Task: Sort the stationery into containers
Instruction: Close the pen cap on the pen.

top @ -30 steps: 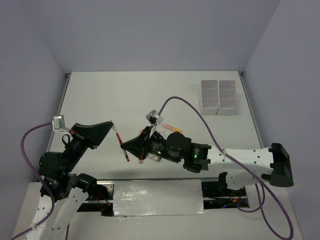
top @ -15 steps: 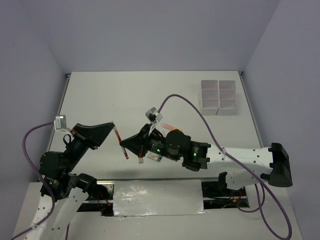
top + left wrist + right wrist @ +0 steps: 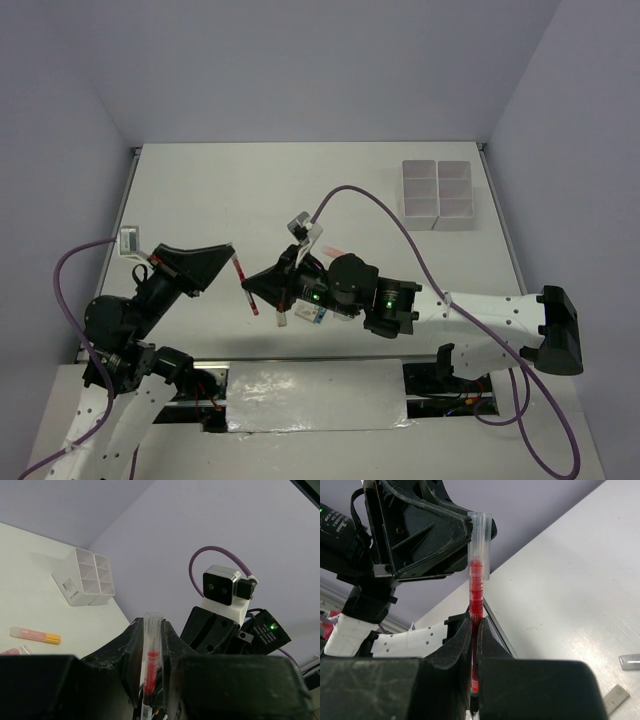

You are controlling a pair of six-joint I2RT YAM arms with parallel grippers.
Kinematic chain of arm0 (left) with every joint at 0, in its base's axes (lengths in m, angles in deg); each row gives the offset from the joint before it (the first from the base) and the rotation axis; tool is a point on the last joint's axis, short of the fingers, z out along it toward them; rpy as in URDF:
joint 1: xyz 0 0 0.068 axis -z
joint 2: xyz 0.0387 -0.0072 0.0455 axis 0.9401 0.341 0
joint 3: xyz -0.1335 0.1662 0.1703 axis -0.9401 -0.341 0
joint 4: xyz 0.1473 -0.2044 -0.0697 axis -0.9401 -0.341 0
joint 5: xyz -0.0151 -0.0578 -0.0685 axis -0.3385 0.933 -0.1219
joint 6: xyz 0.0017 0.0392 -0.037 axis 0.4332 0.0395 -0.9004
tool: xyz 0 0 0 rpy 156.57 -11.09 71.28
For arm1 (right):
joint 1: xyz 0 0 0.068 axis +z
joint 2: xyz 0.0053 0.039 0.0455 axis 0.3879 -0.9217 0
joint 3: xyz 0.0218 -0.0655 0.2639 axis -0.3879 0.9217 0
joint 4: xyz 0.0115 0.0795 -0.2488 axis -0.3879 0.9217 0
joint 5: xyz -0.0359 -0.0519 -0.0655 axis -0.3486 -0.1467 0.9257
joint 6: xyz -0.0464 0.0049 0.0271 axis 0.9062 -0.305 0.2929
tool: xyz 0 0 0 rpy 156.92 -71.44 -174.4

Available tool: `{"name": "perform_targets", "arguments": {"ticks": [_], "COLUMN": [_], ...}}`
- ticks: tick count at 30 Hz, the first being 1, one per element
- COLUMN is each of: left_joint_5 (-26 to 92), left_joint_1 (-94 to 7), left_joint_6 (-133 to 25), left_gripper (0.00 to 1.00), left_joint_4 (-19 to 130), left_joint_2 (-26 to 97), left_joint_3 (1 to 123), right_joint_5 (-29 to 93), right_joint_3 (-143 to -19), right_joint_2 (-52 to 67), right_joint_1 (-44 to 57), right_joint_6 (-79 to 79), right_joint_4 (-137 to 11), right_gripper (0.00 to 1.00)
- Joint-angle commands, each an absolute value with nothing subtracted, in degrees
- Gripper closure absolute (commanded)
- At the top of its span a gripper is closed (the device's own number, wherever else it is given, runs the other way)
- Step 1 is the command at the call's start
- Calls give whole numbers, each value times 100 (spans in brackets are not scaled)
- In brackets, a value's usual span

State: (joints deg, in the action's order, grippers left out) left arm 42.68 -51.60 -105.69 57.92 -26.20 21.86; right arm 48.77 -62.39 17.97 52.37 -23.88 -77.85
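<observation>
Top view: the thin red pen [image 3: 238, 272] is raised above the white table [image 3: 250, 190], between the two arms near the table's front left. We see it caught at two places. The left gripper [image 3: 231, 256] pinches the pen's far end. The right gripper [image 3: 250, 291] has its fingers pressed together on the shaft a little lower down.

Left wrist view: the pen stands upright between the dark fingers [image 3: 131, 650]. Its clear cap [image 3: 153, 622] projects above them.

Right wrist view: the red shaft rises from the closed fingertips [image 3: 462, 640] towards the left gripper above.

The containers [image 3: 438, 195], two joined white trays of three compartments each, stand at the far right of the table, well apart from both grippers. From the top view we cannot tell what lies in them.

A pink-yellow marker [image 3: 35, 635] lies flat on the table. Small pale pieces [image 3: 284, 321] lie just beside the right wrist. The arm partly hides them, so they may be erasers, though we cannot be sure.
</observation>
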Motion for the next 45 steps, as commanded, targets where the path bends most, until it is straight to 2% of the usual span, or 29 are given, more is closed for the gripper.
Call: {"name": "perform_targets", "arguments": {"ticks": [1, 9, 22, 45], "left_joint_5": [4694, 4808, 4747, 4755], "left_joint_1": [-5160, -5160, -5160, -5160], "left_joint_6": [-10561, -10457, -10561, -10711], "left_gripper": [100, 100, 100, 100], "left_joint_4": [6013, 5890, 5917, 5978], "left_joint_2": [-2603, -2471, -2708, -2963], "left_joint_3": [2207, 2312, 2048, 1811], "right_joint_5": [4787, 4663, 4435, 4426], "right_joint_3": [-6400, -6584, -6523, -7049], "right_joint_2": [1861, 1817, 1712, 1527], "right_joint_1": [5136, 5056, 4872, 4687], "right_joint_6": [-2087, -1691, -1858, -1727], "right_joint_4": [-8246, -8211, -9010, -9055], "right_gripper": [100, 100, 100, 100]}}
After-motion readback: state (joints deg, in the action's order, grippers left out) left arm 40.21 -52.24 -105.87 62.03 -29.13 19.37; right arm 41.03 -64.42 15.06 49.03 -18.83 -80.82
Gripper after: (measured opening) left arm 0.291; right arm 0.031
